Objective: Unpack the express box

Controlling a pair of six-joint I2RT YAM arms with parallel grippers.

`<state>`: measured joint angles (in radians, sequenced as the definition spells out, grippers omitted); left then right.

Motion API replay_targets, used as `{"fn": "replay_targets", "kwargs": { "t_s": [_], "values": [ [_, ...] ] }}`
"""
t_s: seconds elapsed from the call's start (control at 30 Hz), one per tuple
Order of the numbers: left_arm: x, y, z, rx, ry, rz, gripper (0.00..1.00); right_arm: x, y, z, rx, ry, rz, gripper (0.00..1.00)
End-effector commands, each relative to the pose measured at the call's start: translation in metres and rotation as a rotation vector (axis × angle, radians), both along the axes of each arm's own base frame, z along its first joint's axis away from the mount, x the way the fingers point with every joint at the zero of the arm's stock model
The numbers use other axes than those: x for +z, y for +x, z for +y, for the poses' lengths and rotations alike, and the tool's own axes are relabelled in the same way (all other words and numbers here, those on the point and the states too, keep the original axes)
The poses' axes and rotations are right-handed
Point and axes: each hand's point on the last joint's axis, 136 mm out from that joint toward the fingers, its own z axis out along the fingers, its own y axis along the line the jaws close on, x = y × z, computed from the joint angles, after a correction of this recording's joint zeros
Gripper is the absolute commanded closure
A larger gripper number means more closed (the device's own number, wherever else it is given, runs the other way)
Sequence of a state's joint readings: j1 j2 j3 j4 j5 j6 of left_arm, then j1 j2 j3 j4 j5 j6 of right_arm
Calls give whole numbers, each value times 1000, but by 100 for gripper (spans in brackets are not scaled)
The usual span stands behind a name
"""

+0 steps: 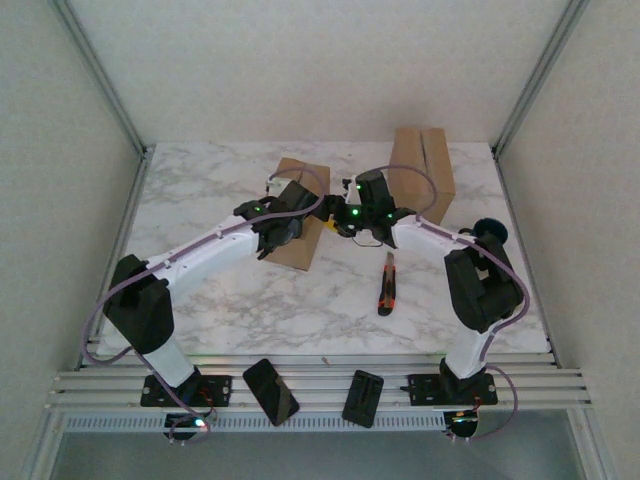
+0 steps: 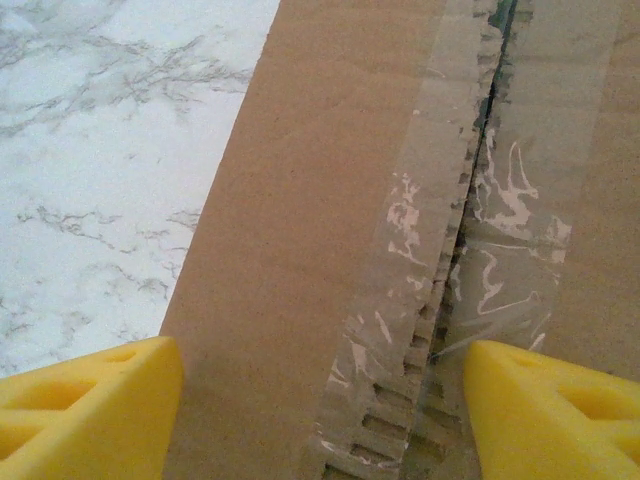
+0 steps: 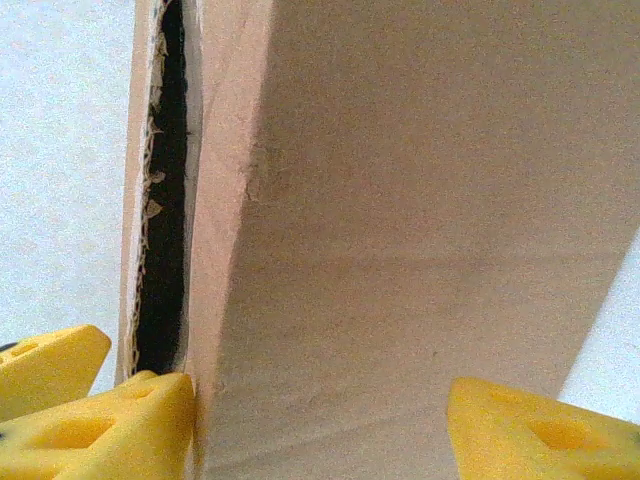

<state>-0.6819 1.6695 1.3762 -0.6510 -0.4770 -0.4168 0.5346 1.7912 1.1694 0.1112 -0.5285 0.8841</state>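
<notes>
Lying on the white marble table (image 1: 200, 200), the flat brown cardboard express box (image 1: 297, 252) is at the centre of the top view. Its long axis runs from the upper part of the frame to the lower part, leaning a little, and its near end points to the lower centre. In the left wrist view the clear tape seam (image 2: 480, 230) runs along this box from the upper right to the lower middle, and it is cut open with ragged edges.

The left gripper (image 2: 320, 420) hangs over the seam with its yellow fingers (image 2: 90, 410) wide apart, one at the left edge of the box and one over the top face. It holds nothing. The right gripper (image 3: 320, 430) is at the right side of the box, with a cardboard panel between its fingertips. Whether they press on it, I cannot tell.

I count two boxes: the second, taller brown cardboard box (image 1: 422, 175) stands at the upper right. One orange and black utility knife (image 1: 386, 285) lies right of centre, apart from both boxes. Two flat black objects (image 1: 270, 391) lie at the lower edge.
</notes>
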Motion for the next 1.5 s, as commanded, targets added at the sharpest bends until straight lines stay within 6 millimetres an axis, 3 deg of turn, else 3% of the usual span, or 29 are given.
{"fn": "replay_targets", "kwargs": {
  "t_s": [0.0,0.4,0.7,0.77,0.9,1.0,1.27,1.47],
  "values": [
    [-30,-10,13,-14,123,88,29,-28,-4,1,-4,-25,65,35],
    [-25,0,32,29,125,71,50,-56,-9,-11,-26,-116,112,46],
    [5,12,55,85,81,8,55,-62,-11,-16,-26,-158,116,46],
    [8,13,58,90,83,2,53,-63,-11,-17,-25,-162,117,46],
    [11,17,52,63,67,0,23,-62,-11,-16,-22,-160,118,46],
    [12,20,43,23,57,6,14,-62,-11,-16,-19,-164,118,45],
    [-2,35,39,0,120,39,13,-62,-11,-14,-12,-160,120,45],
    [-14,43,42,9,181,57,24,-58,-10,-12,-1,-153,111,45]
  ]
}}
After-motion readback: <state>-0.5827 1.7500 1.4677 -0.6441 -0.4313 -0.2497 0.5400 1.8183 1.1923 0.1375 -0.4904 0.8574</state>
